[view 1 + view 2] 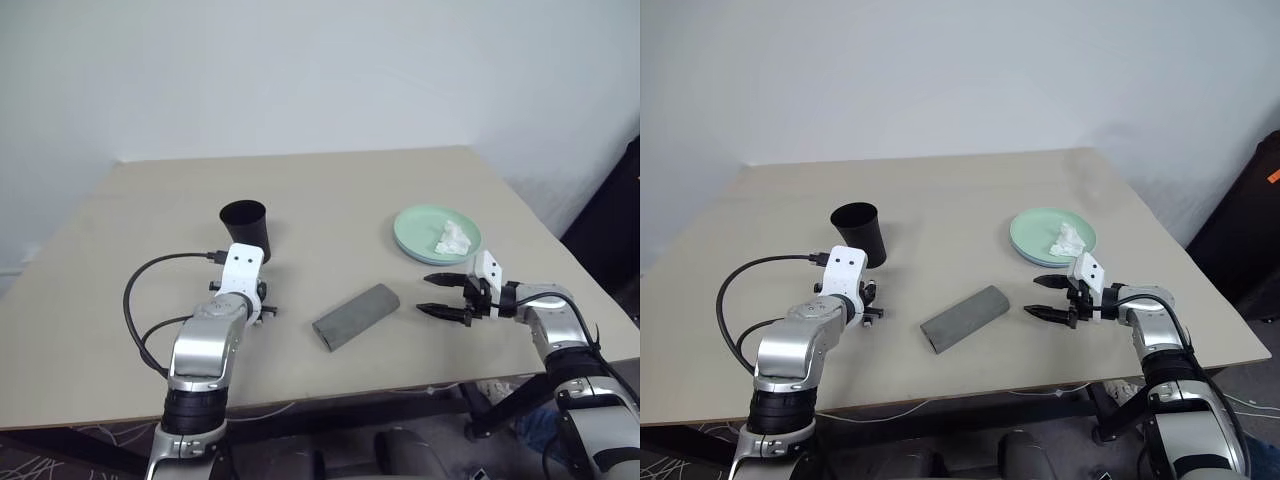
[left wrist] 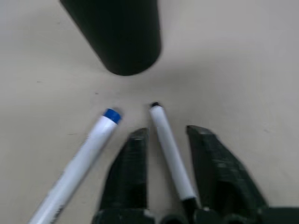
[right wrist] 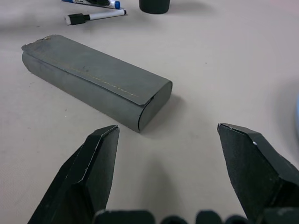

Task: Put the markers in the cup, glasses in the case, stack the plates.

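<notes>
No writing is legible anywhere. The left gripper (image 2: 166,154) points down at the table (image 1: 120,260), its part-open fingers straddling a black-capped marker (image 2: 170,154); a blue-capped marker (image 2: 79,163) lies beside it. The right gripper (image 1: 438,296), spread wide and empty, faces the closed grey case (image 1: 356,316). Farther off stand the black cup (image 1: 246,228) and stacked plates (image 1: 420,222) holding, probably, a tissue (image 1: 453,238).

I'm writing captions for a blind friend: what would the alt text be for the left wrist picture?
A robot pincer hovers open over a beige table, its two black fingers on either side of a slim white marker with a black tip. A blue-capped marker lies beside it, and a black cup stands just beyond.
</notes>
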